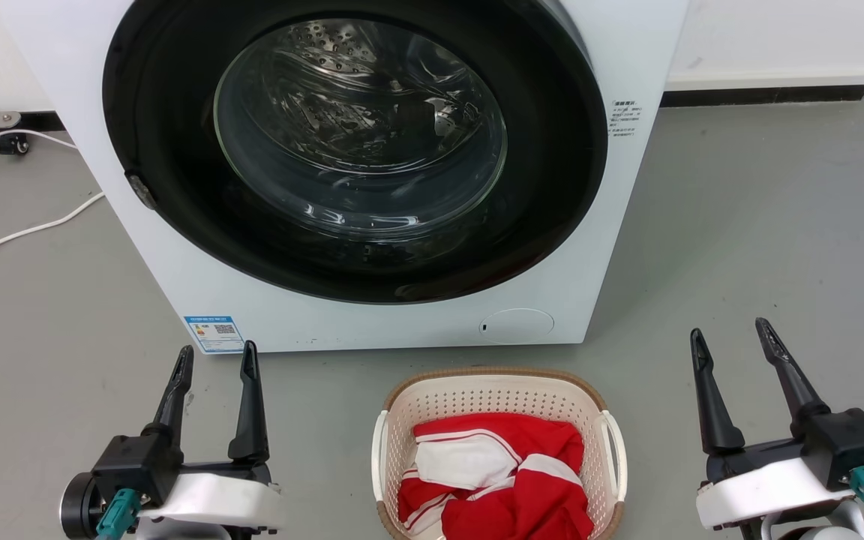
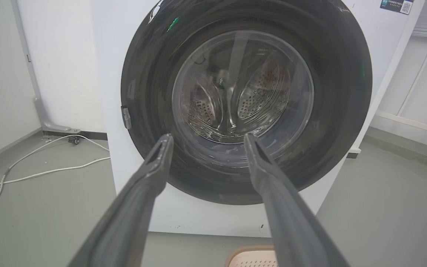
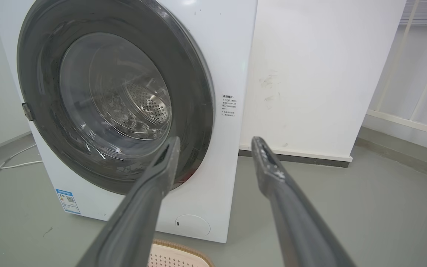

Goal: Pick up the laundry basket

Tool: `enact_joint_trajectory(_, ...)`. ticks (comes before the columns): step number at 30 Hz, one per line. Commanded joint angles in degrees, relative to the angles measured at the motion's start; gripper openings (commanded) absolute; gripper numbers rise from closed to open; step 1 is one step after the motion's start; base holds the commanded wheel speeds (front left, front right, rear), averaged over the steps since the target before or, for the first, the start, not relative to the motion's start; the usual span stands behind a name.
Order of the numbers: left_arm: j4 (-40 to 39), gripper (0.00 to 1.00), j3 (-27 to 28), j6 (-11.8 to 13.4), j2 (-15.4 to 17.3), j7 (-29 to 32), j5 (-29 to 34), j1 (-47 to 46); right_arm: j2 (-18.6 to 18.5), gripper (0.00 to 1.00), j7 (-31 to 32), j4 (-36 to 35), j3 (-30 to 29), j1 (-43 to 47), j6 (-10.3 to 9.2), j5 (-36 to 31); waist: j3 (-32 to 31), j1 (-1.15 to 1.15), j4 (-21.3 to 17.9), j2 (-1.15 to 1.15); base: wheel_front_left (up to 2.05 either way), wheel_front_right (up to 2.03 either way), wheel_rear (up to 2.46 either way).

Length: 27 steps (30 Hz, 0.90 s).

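1. The laundry basket sits on the grey floor just in front of the washing machine, near the bottom middle of the head view, with a narrow strip of floor between the two.
2. It stands upright; its brown rim faces up and a white loop handle shows on each side.
3. A red and white cloth lies crumpled inside it, below the rim.
4. The left gripper is low at the left of the head view, well apart from the basket, its two dark fingers spread apart and holding nothing.
5. The right gripper is low at the right, also apart from the basket, its fingers spread and empty too.
6. Both grippers point towards the washing machine, and the basket lies between them, touched by neither.
7. In the left wrist view a corner of the basket shows at the bottom edge, beside the right-hand finger.
8. The washing machine's round glass door is closed, and the metal drum shows through it.
9. A white cable trails across the floor to the left of the machine.
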Motion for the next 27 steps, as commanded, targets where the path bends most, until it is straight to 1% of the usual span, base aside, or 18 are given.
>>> enact_joint_trajectory(1,-0.49,1.00,-0.04,0.19,0.17,-0.52,1.49,0.39,-0.30,1.00,-0.61,-0.57,-0.14,0.66,-0.02,-1.68,0.03,0.00,0.00,0.00,0.00,0.00,0.00)
enact_joint_trajectory(13,-1.02,1.00,-0.26,0.44,0.16,-1.67,5.96,0.84,-0.31,1.00,-1.68,-1.18,-0.40,1.11,-0.02,-5.71,0.16,0.00,0.04,0.00,0.00,0.00,0.00)
enact_joint_trajectory(27,-0.37,1.00,-0.23,0.59,0.17,-1.60,5.39,1.07,-0.31,1.00,-1.63,-0.28,-0.78,1.08,-0.02,-3.27,0.25,0.00,0.14,0.00,0.00,0.00,0.00)
